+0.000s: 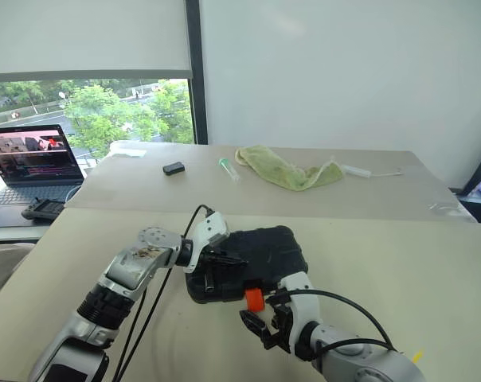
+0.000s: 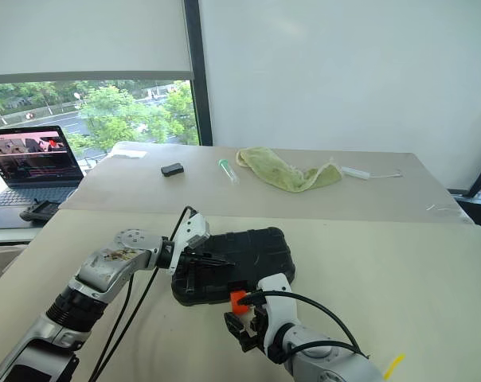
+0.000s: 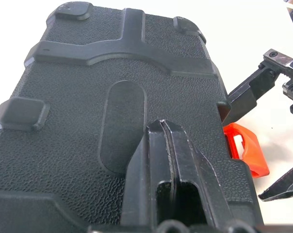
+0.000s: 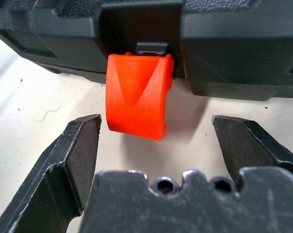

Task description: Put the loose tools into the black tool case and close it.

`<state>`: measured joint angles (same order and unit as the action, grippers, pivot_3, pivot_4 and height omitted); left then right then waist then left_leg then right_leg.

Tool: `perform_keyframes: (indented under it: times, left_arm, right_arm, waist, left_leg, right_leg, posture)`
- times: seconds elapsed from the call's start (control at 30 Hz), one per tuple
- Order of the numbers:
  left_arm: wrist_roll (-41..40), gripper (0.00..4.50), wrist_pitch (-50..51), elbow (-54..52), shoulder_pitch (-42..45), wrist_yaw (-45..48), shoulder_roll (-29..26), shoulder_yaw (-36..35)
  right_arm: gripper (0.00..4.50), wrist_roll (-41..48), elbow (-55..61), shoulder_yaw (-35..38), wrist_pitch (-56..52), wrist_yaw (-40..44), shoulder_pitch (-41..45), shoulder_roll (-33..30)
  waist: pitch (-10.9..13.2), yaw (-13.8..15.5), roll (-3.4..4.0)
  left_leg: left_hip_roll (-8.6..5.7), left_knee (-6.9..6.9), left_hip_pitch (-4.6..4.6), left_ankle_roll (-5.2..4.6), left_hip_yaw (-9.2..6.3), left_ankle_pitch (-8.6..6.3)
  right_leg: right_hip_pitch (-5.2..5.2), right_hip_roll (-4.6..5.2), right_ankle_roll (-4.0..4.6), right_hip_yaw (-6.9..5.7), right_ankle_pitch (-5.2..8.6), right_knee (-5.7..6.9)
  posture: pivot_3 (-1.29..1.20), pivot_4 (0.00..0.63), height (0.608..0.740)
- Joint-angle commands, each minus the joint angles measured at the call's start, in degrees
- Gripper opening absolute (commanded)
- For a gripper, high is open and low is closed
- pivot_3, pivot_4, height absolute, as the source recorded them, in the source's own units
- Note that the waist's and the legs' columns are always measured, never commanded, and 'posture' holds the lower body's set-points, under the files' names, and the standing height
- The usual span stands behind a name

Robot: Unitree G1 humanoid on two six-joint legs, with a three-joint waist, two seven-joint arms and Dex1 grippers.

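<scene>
The black tool case [image 1: 260, 255] lies with its lid down on the beige table, ribbed shell up [image 3: 88, 97]. Its orange latch [image 4: 137, 94] hangs loose from the front edge, swung outward [image 1: 255, 299]. My left gripper [image 1: 223, 260] is shut, and its fingertips [image 3: 158, 127] rest on the lid. My right gripper [image 4: 157, 125] is open just in front of the latch, one finger on each side of it, not touching. The loose tools are out of view.
On the far table lie a green cloth [image 1: 288, 169], a small black block [image 1: 174, 168], a clear tube [image 1: 228, 169] and a white pen-like item [image 1: 369, 171]. A laptop [image 1: 33, 163] stands at the far left.
</scene>
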<state>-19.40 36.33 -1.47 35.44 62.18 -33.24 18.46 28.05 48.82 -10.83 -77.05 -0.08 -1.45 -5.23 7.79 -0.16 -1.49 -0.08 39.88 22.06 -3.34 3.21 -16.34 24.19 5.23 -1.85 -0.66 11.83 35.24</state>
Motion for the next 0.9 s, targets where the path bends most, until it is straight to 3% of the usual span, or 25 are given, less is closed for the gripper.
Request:
perform_keyframes:
  times: [0.03,0.1,0.53,0.57,0.67,0.9]
  left_arm:
    - [2.84,0.00,1.46,2.87,-1.38,-0.23,-0.02,2.69]
    - [2.97,0.00,1.23,3.24,-1.21,-0.18,0.21,2.76]
    - [3.74,0.00,0.10,4.61,-1.05,-0.21,1.02,2.81]
    - [3.79,0.00,0.10,4.62,-1.06,-0.20,1.09,2.78]
    - [4.09,0.00,-0.03,4.71,-1.08,-0.21,1.29,2.78]
    - [4.71,0.00,-0.44,5.43,-0.72,-0.39,2.52,3.15]
  right_arm:
    - [2.87,0.29,3.38,0.45,-1.54,-0.48,0.85,1.03]
    - [2.19,0.34,3.84,0.62,-2.35,-0.61,1.58,1.57]
    - [2.19,-0.10,5.90,2.69,-7.92,-0.41,4.15,2.69]
    - [1.79,-0.13,5.89,2.78,-8.25,-0.36,4.30,2.76]
    - [1.15,-0.35,6.13,3.08,-10.11,-0.35,4.73,2.97]
    - [1.15,-1.93,6.31,3.43,-12.67,-0.45,5.81,2.71]
  waist:
    - [0.00,0.01,0.00]
    - [0.00,0.05,0.00]
    - [-0.01,0.16,0.01]
    - [-0.01,0.19,0.01]
    - [-0.02,0.24,0.01]
    - [-0.04,0.56,0.02]
  left_leg:
    - [0.00,0.00,0.00,0.00,0.00,0.00]
    - [0.00,0.00,0.00,0.00,0.00,0.00]
    - [-0.01,0.01,-0.02,0.00,-0.01,0.00]
    - [-0.01,0.01,-0.02,0.00,-0.01,0.00]
    - [-0.02,0.01,-0.02,0.00,-0.02,0.00]
    - [-0.02,0.01,-0.02,-0.01,-0.03,0.00]
  right_leg:
    - [0.00,0.00,0.00,0.00,0.00,0.00]
    - [0.00,0.01,0.00,0.00,0.00,-0.01]
    - [-0.04,0.02,-0.01,-0.01,0.00,-0.02]
    - [-0.04,0.02,-0.01,-0.01,0.00,-0.01]
    - [-0.04,0.03,-0.01,-0.02,0.00,-0.02]
    - [-0.06,0.04,-0.01,-0.04,0.00,-0.05]
  posture:
    - [0.00,0.150,0.740]
    - [0.00,0.150,0.740]
    - [0.00,0.150,0.740]
    - [0.00,0.150,0.740]
    - [0.00,0.150,0.740]
    - [0.00,0.150,0.740]
